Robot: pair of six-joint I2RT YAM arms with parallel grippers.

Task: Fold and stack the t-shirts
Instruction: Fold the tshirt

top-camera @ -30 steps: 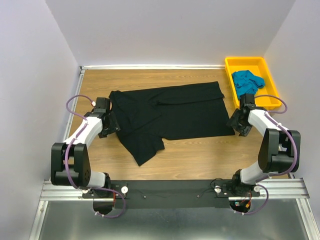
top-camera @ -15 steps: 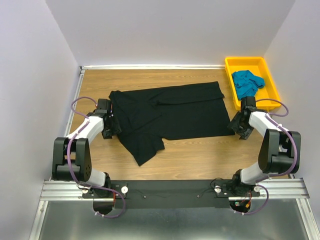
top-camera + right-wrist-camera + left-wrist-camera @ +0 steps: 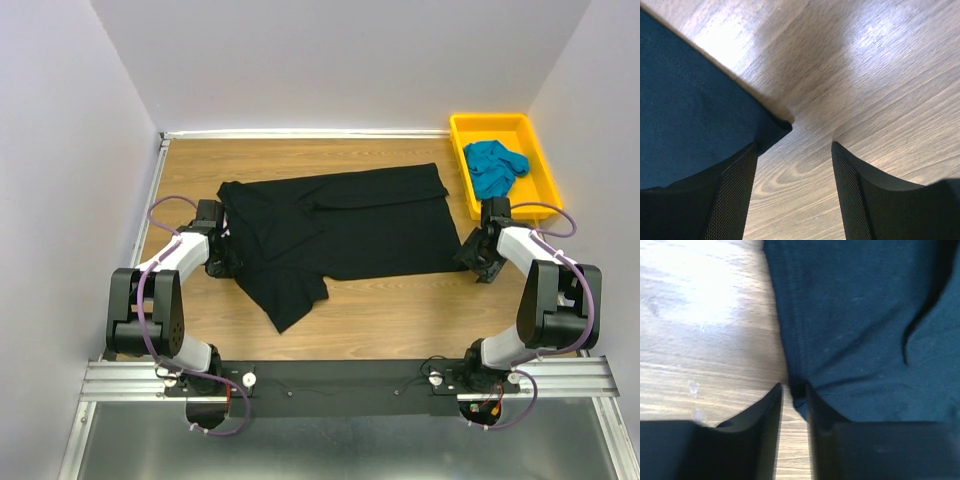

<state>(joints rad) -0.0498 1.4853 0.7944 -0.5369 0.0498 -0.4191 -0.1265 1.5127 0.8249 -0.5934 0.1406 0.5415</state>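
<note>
The black t-shirt (image 3: 340,225) lies spread on the wooden table, one sleeve pointing toward the near edge. My left gripper (image 3: 222,262) is at its left edge. In the left wrist view the fingers stand close together (image 3: 794,390) with the shirt's hem (image 3: 796,390) lying by the right finger. My right gripper (image 3: 470,257) is low at the shirt's near right corner. In the right wrist view it is wide open (image 3: 795,145), with the corner of the black cloth (image 3: 685,115) lying by the left finger. The teal-blue t-shirt (image 3: 493,165) lies crumpled in the tray.
The yellow plastic tray (image 3: 490,118) stands at the far right corner of the table. Grey walls close in the left, back and right sides. The arms' bases and a metal rail run along the near edge.
Both grippers have dropped lower and drawn in to the black shirt's edges, the left at the left hem, the right at the near right corner. The shirt has not moved.
</note>
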